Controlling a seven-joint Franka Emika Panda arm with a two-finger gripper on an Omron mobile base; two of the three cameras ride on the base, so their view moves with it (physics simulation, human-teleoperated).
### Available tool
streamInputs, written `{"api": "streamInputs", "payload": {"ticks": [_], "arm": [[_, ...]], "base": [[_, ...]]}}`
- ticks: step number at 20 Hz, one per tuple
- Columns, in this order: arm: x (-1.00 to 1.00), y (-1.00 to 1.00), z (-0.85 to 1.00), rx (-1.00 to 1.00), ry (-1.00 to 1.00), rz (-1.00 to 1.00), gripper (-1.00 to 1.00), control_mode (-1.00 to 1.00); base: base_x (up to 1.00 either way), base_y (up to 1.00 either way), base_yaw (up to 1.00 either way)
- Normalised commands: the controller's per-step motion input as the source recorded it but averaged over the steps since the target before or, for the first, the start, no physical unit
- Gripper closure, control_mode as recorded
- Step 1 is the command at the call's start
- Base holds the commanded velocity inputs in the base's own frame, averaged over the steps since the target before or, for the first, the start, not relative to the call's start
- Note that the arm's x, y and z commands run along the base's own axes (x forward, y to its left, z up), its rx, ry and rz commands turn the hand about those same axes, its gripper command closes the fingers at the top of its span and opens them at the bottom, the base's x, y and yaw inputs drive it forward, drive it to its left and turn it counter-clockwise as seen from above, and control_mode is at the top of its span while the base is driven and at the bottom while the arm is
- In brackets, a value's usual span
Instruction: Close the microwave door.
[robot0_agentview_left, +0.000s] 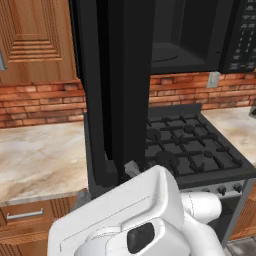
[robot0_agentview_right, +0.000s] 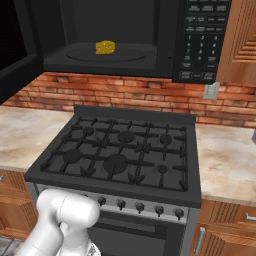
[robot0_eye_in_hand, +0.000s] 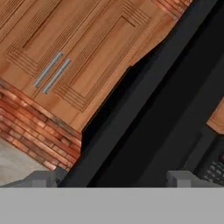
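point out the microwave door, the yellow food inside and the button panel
microwave door (robot0_agentview_left: 122, 85), left base view, on its broad edge-on face
yellow food (robot0_agentview_right: 105, 47), right base view, on its middle
button panel (robot0_agentview_right: 201, 35), right base view, among the keys

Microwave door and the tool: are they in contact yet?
Cannot tell. In the hand view the microwave door edge runs between the two fingertips, which stand spread either side, but the frame's bottom cuts off where any contact would be.

The white arm rises from the base with its upper links bent forward, and the gripper (robot0_eye_in_hand: 111, 179) stands with its two grey finger tips (robot0_eye_in_hand: 43, 178) spread wide apart, nothing held between them.
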Motion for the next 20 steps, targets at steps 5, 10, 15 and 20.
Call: {"api": "streamInputs", "payload": {"ticks": [5,10,15,20], "arm": [[0.66,-0.15,-0.10,-0.01,0.00,-0.24,-1.00,-1.00],[0.49,-0.33,0.00,0.00,0.00,-0.15,-1.00,-1.00],[0.33,-0.58,0.00,0.00,0.00,-0.18,-1.00,-1.00],[0.47,-0.93,0.00,0.03,0.00,-0.11,-1.00,-1.00]], "base": [[0.00,0.00,0.00],[0.00,0.00,0.00],[0.00,0.00,0.00],[0.00,0.00,0.00]]}}
